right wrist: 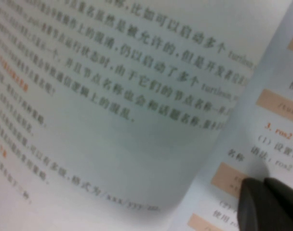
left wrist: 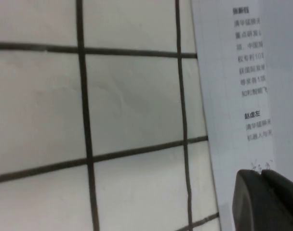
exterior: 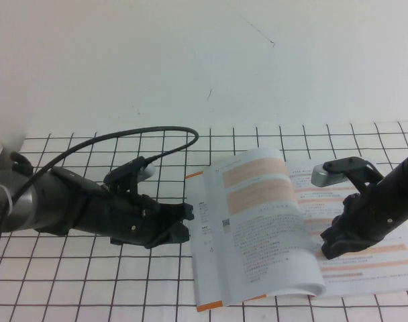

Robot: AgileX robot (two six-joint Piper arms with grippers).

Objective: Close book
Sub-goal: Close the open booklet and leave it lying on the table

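The left hand (exterior: 184,223) is held low, just beside the left edge of the book (exterior: 258,228); whether it is spread or pressed together cannot be told. The right hand (exterior: 333,243) is held over the right-hand page, and its state likewise cannot be told. The book is laid open on the gridded surface (exterior: 90,282), with a leaf curled upward.

Black left pincer (exterior: 185,223), black right pincer (exterior: 330,243), looping black cable (exterior: 143,130)
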